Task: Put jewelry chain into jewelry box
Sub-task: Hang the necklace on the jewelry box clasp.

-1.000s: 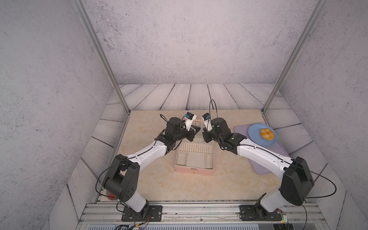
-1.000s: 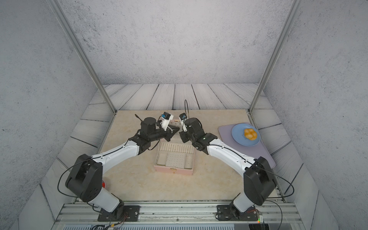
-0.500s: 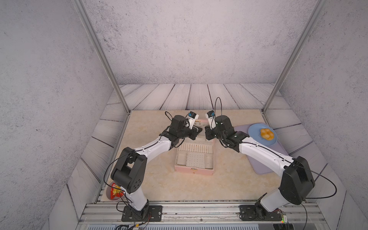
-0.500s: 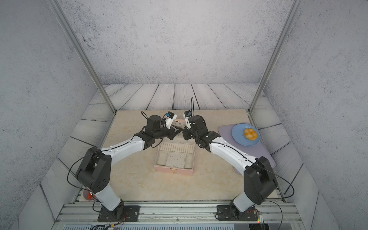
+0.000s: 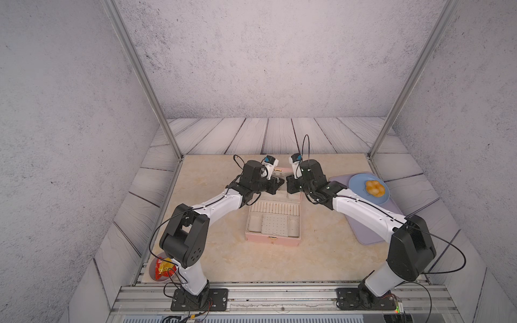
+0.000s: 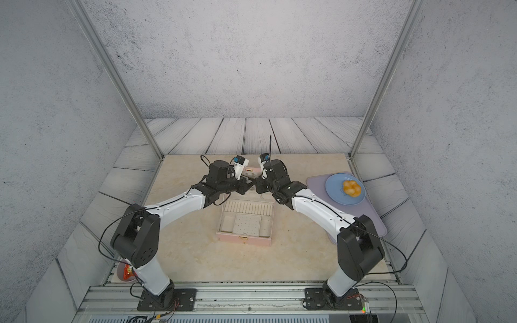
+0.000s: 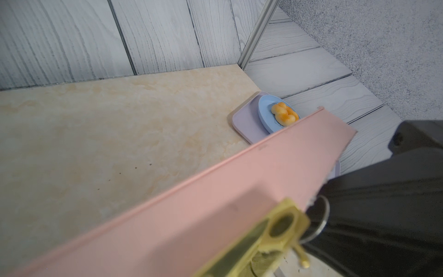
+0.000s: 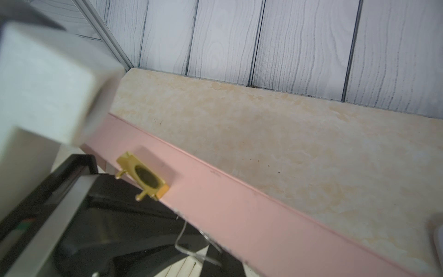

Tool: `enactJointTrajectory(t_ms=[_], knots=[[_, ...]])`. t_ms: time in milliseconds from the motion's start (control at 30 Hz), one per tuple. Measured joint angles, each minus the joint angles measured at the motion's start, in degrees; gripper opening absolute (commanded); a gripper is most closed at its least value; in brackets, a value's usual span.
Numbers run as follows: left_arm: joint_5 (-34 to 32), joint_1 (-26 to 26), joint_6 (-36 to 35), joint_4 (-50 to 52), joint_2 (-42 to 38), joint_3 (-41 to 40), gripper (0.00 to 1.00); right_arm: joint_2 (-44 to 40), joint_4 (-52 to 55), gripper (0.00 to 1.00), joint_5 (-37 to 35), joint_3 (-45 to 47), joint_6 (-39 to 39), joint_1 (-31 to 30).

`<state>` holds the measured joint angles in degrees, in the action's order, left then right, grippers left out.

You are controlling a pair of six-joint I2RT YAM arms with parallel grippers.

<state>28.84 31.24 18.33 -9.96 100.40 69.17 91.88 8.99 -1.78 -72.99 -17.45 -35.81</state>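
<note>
Just chain (image 8: 179, 236) btwn L claw (image 5: 280, 182), R claw (image 5: 288, 185)

Two white-and-black jointed robot arms are meeting at frame centre in both top views: the left arm (image 5: 218, 200) and the right arm (image 5: 361, 208). One pale pink rectangular hinged jewelry box (image 5: 272, 241) is lying open below them, carrying two gold metal clasp pieces (image 8: 143, 176). One thin silvery metal chain (image 8: 177, 241) is showing in the right wrist view. At centre right, one lilac flat mat (image 5: 369, 236) is bearing one round blue plate (image 5: 356, 181) with one braided golden bun (image 5: 375, 188). At lower left, one pale round bowl (image 5: 152, 275) is holding one red snack packet (image 5: 163, 270). Two grey metal posts (image 5: 142, 81) are rising.
</note>
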Motion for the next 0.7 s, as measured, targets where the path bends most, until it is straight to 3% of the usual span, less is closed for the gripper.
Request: enactJointTrajectory(t_ms=[567,700], knots=[[-0.4,0.0,2.0,3.0,1.2,1.4,0.00,1.6,2.4,0.00,0.0,-1.7,-5.1,0.6],[-0.4,0.0,2.3,3.3,1.2,1.5,0.00,1.6,2.7,0.06,0.2,-1.7,-5.6,0.6]])
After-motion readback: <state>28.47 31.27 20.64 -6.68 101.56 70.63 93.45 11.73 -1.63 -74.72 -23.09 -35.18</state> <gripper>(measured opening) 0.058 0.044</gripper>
